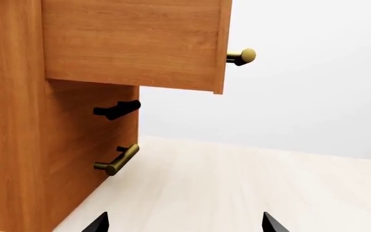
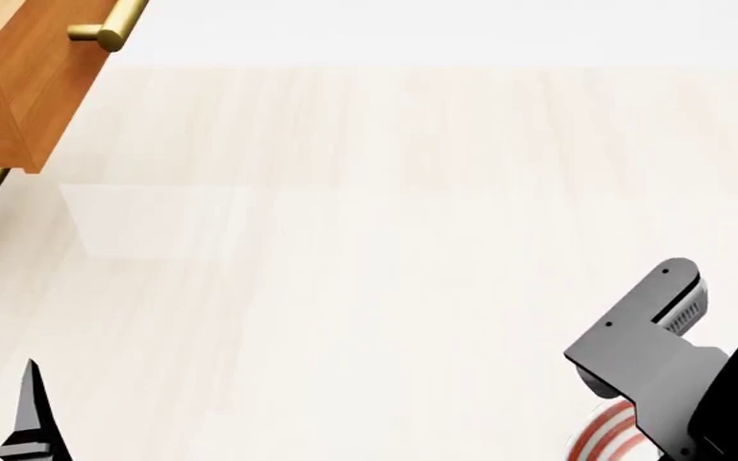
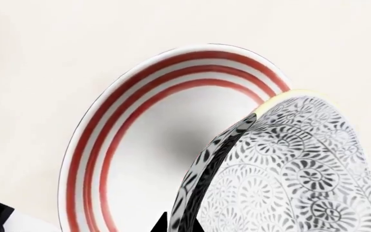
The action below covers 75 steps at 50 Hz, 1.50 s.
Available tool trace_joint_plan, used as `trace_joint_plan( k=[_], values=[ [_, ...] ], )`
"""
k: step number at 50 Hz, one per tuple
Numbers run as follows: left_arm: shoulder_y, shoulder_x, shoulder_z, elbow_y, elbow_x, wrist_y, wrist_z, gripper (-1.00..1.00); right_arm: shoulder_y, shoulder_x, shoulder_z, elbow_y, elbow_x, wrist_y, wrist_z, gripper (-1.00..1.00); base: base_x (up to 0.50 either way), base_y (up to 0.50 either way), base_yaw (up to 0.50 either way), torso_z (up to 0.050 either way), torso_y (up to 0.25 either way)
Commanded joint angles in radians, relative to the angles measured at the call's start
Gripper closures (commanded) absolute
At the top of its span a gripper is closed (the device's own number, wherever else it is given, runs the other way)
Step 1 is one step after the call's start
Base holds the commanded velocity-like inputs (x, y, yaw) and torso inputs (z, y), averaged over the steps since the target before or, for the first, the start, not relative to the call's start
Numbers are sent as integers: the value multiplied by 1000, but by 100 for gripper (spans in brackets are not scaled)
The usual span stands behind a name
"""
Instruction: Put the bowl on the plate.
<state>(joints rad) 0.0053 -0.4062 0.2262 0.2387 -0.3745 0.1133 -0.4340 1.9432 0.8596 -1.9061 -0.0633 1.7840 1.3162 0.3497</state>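
The grey floral-patterned bowl hangs tilted over the plate, a wide white plate with red rings at its rim. My right gripper is shut on the bowl's rim, one black fingertip inside and one outside. In the head view only a sliver of the plate shows under the right arm, which hides the bowl. My left gripper is open with nothing between its fingers, low over the pale surface, and one of its fingertips shows in the head view.
A wooden cabinet stands near the left gripper, with an open drawer jutting out above brass handles. The drawer sits at the far left in the head view. The surface is pale wood.
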Motion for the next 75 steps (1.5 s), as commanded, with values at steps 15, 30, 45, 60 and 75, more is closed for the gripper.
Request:
trace_joint_plan(
  k=[15, 30, 45, 60, 75],
  values=[
    [-3, -2, 6, 0, -1, -1, -4, -100, -15, -8, 1, 14, -61, -28, -34, 100, 0, 0, 0, 0, 1],
    [-2, -4, 8, 2, -1, 0, -6, -100, -30, -1, 15, 5, -59, -61, -57, -100, 0, 0, 0, 0, 0],
    [5, -8, 11, 14, 3, 1, -11, -100, -26, 43, 56, -60, -50, -115, -80, -100, 0, 0, 0, 0, 0],
    [7, -12, 11, 20, 2, 3, -15, -100, -19, 61, 74, -89, -57, -133, -94, -100, 0, 0, 0, 0, 0],
    [5, -12, 14, 12, 2, 10, -12, -100, 44, 90, 121, -151, -48, -144, -58, -100, 0, 0, 0, 0, 0]
  ],
)
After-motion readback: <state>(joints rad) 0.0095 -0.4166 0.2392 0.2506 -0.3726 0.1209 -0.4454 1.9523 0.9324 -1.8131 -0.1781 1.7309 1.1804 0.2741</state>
